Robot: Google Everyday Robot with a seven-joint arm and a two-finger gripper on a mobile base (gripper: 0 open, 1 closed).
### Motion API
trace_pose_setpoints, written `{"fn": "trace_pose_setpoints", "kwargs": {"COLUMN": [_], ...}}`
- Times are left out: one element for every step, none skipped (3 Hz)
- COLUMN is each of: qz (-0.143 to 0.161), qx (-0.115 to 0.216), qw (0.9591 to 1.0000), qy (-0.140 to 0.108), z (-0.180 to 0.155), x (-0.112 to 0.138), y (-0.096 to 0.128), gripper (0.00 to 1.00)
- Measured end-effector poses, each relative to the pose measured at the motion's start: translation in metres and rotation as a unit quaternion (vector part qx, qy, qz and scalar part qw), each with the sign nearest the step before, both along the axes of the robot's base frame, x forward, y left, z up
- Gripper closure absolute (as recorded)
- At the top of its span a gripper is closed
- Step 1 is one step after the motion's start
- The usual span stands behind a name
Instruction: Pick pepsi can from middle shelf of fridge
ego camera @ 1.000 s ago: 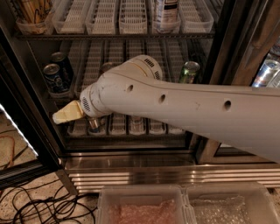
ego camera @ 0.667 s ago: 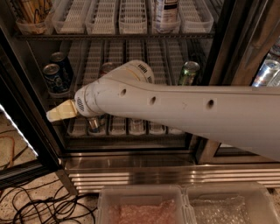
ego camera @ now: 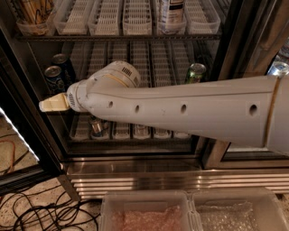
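Note:
The open fridge [ego camera: 158, 179] fills the view. Its middle shelf [ego camera: 153, 58] holds white slotted lane trays. At the shelf's left end stands a dark blue pepsi can [ego camera: 54, 79] with a silver top, and a second dark can [ego camera: 65, 65] stands just behind it. My gripper [ego camera: 53, 103] is the cream tip at the end of the white arm [ego camera: 180, 108]. It sits just below and in front of the pepsi can, at the shelf's front edge. It holds nothing that I can see. The arm hides the middle of the shelf.
A green can [ego camera: 195, 72] stands at the right of the middle shelf. A silver can [ego camera: 96, 126] stands on the lower shelf under the arm. The top shelf holds a white bottle [ego camera: 170, 13] and trays. Black cables [ego camera: 36, 212] and plastic bins [ego camera: 189, 212] lie on the floor.
The arm has swung left, bringing the gripper tip closer to the pepsi can at the shelf's left end. The cans have not moved.

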State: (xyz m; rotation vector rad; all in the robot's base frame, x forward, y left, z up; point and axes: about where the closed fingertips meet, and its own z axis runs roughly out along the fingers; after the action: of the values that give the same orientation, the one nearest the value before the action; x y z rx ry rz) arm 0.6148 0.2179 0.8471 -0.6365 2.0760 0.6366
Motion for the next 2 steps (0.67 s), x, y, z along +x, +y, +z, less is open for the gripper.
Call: {"fn": "trace_pose_setpoints", "kwargs": {"qz": [0.000,-0.011], "qx": [0.000,-0.002], "qw": [1.0000,0.9997], "qy": [0.000,-0.020], "z": [0.000,0.001], "x": [0.000,0.023], "y": [0.000,-0.009], "gripper": [0.00,0.00]}}
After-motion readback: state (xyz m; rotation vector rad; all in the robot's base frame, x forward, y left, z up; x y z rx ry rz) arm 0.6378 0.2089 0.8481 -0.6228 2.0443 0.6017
